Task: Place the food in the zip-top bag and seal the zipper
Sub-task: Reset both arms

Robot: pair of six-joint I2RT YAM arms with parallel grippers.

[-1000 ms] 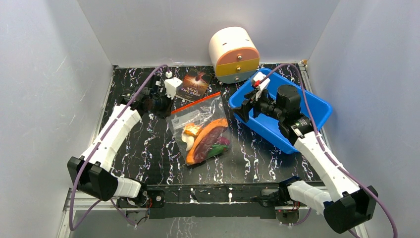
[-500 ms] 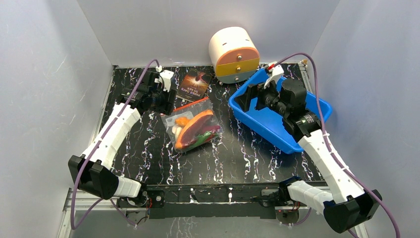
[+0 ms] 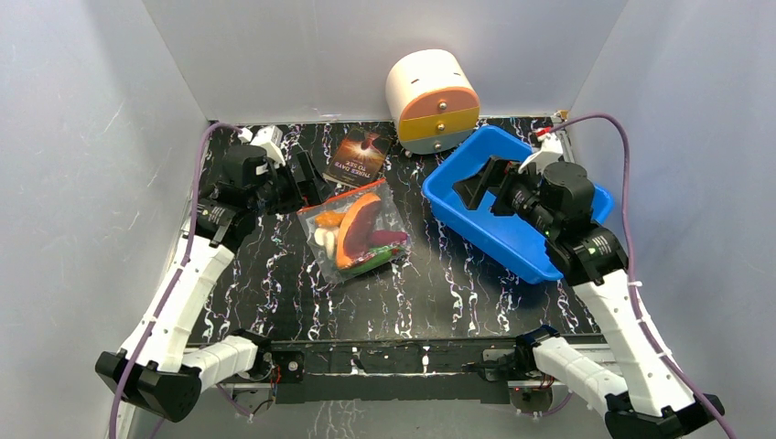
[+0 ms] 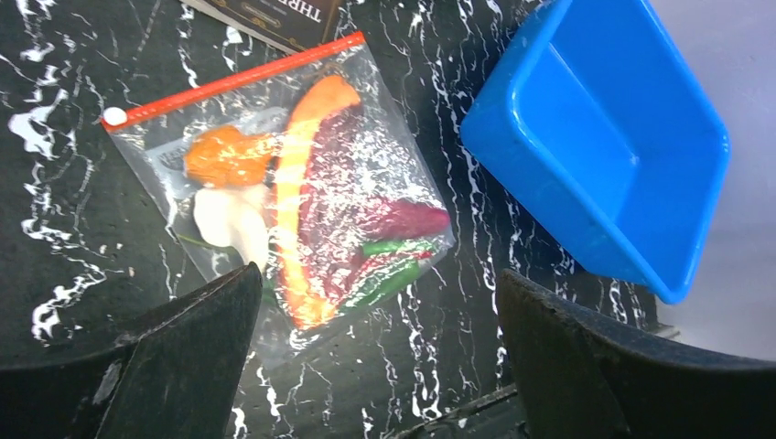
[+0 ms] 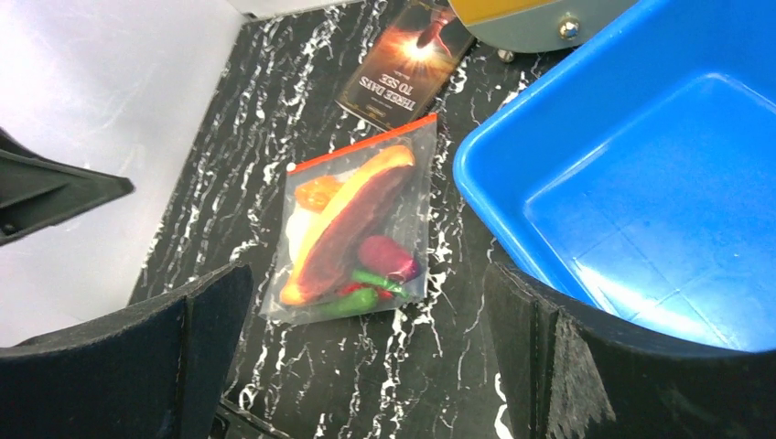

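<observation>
We judge the task nearly complete. The food (image 4: 297, 210) lies inside the bag (image 3: 384, 215), which rests flat on the worktop (image 3: 439, 293). The zipper (image 4: 236, 80) runs straight along the mouth and appears sealed. The left tool (image 4: 377, 274) and right tool (image 5: 368, 270) stand wide open, holding nothing, apart from the bag. A book (image 3: 358, 155) lies just beside the zipper. A blue bin (image 3: 512, 247) and a round drawer box (image 3: 432, 101) stand near, and nothing obstructs.

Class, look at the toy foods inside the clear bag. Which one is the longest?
The orange-brown curved slice: it runs almost from the zipper to the far end of the zip-top bag, while the white lump and magenta piece are short.
</observation>
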